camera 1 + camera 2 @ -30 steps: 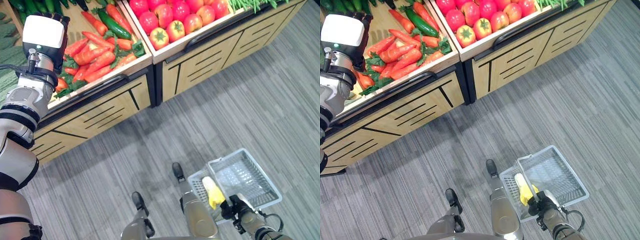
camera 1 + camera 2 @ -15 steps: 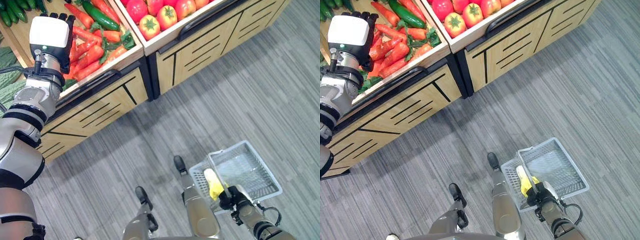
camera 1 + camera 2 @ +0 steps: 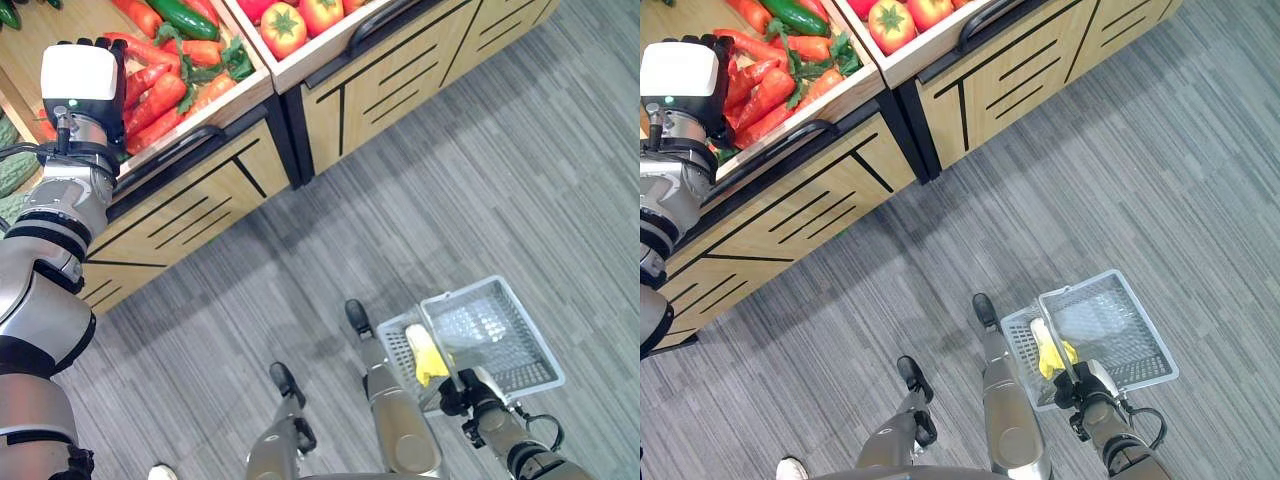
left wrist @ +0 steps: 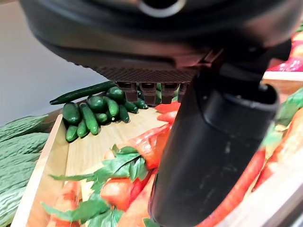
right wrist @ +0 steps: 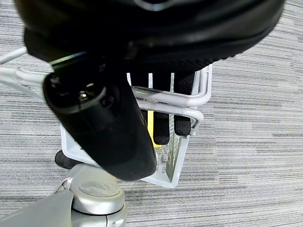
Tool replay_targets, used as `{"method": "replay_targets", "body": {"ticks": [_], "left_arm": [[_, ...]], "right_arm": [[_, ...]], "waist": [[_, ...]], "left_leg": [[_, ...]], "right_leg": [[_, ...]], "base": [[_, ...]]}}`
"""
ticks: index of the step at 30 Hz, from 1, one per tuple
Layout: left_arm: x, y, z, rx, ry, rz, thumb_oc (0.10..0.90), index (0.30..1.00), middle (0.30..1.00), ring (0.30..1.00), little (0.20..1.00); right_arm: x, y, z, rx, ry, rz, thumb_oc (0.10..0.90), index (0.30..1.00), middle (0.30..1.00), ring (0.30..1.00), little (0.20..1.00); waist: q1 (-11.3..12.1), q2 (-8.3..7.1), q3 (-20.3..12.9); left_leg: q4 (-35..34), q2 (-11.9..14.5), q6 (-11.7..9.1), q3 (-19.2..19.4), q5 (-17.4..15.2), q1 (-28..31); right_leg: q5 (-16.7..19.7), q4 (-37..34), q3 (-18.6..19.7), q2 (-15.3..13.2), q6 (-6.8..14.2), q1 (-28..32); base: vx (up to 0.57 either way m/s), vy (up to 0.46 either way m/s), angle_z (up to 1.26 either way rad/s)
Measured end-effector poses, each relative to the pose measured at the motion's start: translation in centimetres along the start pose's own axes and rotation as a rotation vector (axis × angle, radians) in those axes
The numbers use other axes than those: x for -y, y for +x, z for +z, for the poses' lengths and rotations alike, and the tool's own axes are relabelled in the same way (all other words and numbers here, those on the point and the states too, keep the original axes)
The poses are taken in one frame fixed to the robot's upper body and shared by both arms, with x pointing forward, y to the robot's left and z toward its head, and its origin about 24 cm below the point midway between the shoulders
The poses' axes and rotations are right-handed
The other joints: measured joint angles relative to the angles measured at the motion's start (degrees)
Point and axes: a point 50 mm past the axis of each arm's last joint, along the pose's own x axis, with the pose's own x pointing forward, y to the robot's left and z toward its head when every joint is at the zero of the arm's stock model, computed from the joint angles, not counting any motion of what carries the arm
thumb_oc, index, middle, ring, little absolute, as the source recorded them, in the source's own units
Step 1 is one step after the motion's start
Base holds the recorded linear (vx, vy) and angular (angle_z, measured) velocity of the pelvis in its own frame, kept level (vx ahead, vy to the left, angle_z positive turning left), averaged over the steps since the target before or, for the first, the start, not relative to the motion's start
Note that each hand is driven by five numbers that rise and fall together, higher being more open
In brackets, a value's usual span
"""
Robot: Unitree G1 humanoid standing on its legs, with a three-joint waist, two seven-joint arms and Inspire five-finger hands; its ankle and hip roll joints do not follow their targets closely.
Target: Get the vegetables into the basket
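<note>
My left hand [image 3: 82, 75], with a white cover on its back, hovers open over the left side of a wooden bin of carrots [image 3: 165, 88]. In the left wrist view its straight fingers [image 4: 151, 91] reach out above the leafy carrots [image 4: 120, 184] and hold nothing. Low on the right, my right hand [image 3: 468, 394] is shut on the wire handle [image 5: 165, 100] of a white mesh basket [image 3: 490, 335] that hangs just over the floor. A white and yellow cabbage lies in the basket's near end.
A long cucumber [image 3: 185, 17] lies behind the carrots, and small cucumbers [image 4: 94, 111] are piled further back. Tomatoes [image 3: 285, 20] fill the neighbouring bin. Bitter gourds [image 4: 19, 142] lie left of the carrot bin. The wooden stand [image 3: 200, 205] has dark-handled drawer fronts above grey carpet [image 3: 450, 170].
The camera has moved, so the bins now sit higher and further left. My left hand stays over the carrot bin. The right hand still holds the basket.
</note>
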Motion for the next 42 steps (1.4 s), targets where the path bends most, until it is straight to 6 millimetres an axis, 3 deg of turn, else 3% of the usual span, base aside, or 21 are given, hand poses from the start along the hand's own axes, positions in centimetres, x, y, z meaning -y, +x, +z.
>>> {"method": "replay_targets", "body": {"ticks": [8, 9, 10, 14, 42], "left_arm": [[-0.2, 0.1, -0.4, -0.028, -0.019, 0.009, 0.900, 1.000, 1.000, 1.000, 1.000], [-0.2, 0.1, -0.4, -0.032, -0.017, 0.008, 0.818, 0.885, 0.885, 0.885, 0.885], [-0.2, 0.1, -0.5, -0.035, -0.016, 0.007, 0.661, 0.665, 0.665, 0.665, 0.665], [-0.1, 0.0, -0.6, -0.041, -0.014, 0.004, 0.400, 0.300, 0.300, 0.300, 0.300], [-0.5, 0.2, -0.9, -0.080, -0.082, 0.019, 0.400, 0.300, 0.300, 0.300, 0.300]], "right_arm": [[0.0, 0.0, 0.2, 0.012, 0.014, -0.002, 0.400, 0.300, 0.300, 0.300, 0.300], [0.0, 0.0, 0.2, 0.013, 0.014, -0.002, 0.400, 0.300, 0.300, 0.300, 0.300], [0.0, 0.0, 0.2, 0.014, 0.015, -0.002, 0.400, 0.300, 0.300, 0.300, 0.300], [0.0, 0.0, 0.5, 0.026, 0.022, -0.002, 0.400, 0.300, 0.300, 0.300, 0.300], [-0.2, 0.0, 0.8, 0.042, 0.006, 0.006, 0.400, 0.300, 0.300, 0.300, 0.300]], "waist": [[-0.02, -0.01, 0.00], [-0.03, -0.02, 0.01], [-0.04, -0.03, 0.02], [-0.01, -0.22, 0.14], [0.07, -0.46, 0.19]], "left_leg": [[0.00, 0.02, 0.00, 0.03, 0.00, -1.37], [0.00, 0.02, 0.00, 0.04, 0.00, -1.51], [0.00, 0.02, 0.00, 0.04, 0.00, -1.55], [0.00, 0.05, 0.00, 0.07, 0.00, -2.05], [0.00, 0.32, -0.11, 0.19, 0.07, -1.87]], "right_leg": [[0.06, 0.00, 0.02, 0.04, -0.01, -1.38], [0.07, 0.01, 0.02, 0.05, -0.01, -1.53], [0.07, 0.01, 0.02, 0.05, -0.01, -1.58], [0.07, 0.01, 0.03, 0.10, -0.01, -2.08], [0.14, 0.67, -0.07, 0.36, -0.04, -2.21]], "base": [[0.00, 0.000, 0.00], [0.00, 0.000, 0.00], [0.00, 0.000, 0.00], [0.00, 0.000, 0.00], [0.00, 0.000, 0.00]]}}
